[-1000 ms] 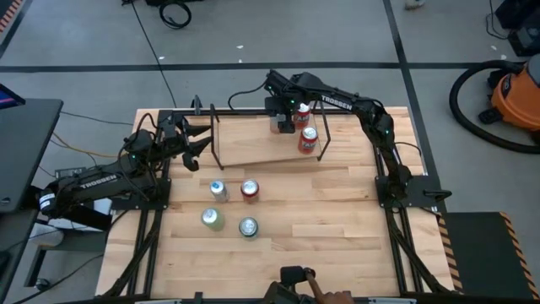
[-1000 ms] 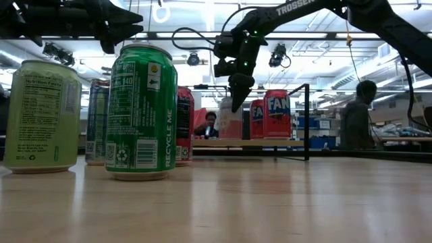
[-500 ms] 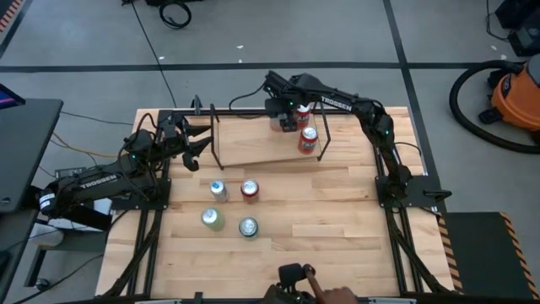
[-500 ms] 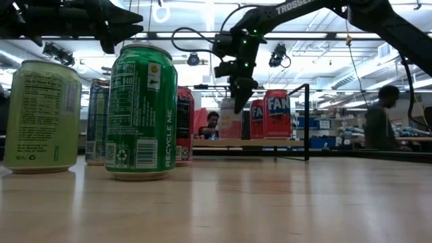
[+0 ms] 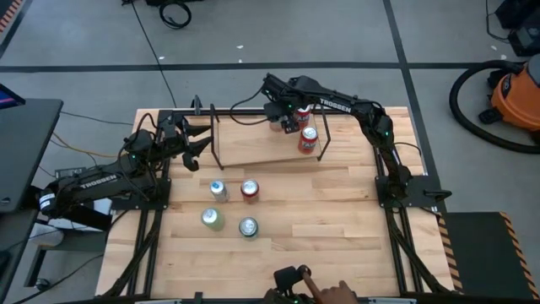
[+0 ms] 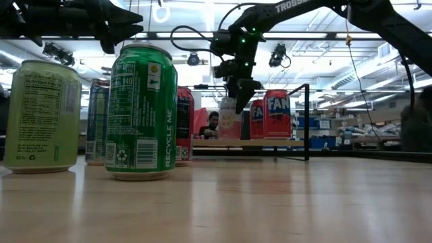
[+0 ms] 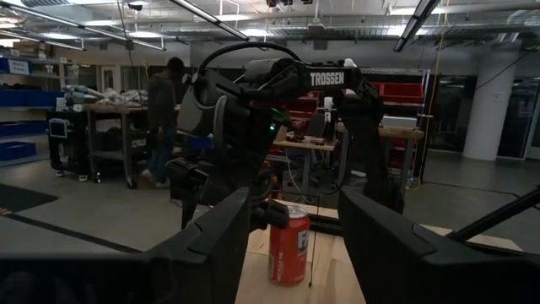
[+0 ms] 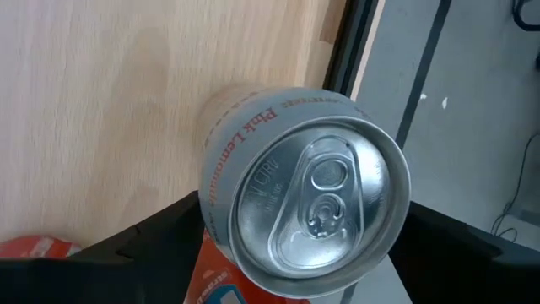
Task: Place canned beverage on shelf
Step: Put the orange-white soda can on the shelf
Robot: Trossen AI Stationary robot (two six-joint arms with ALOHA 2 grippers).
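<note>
Right claw [image 5: 279, 123] around pink lemonade can [image 8: 305, 204] on shelf [image 5: 253, 148] beside two red cans [image 5: 308, 139].

I read "Pink Lemonade" on the pale can [image 8: 295, 194], "TROSSEN" on the right arm [image 7: 332, 79], "RECYCLE ME" on the green can [image 6: 141, 111], "FAN" on the red can [image 6: 276, 113].

You are in an open-plan robotics lab: exposed ceiling ducts [image 7: 278, 25], strip lights [image 6: 378, 34], benches [image 7: 110, 127] with people [image 7: 164, 118], an orange shop vacuum [image 5: 515, 93].
</note>
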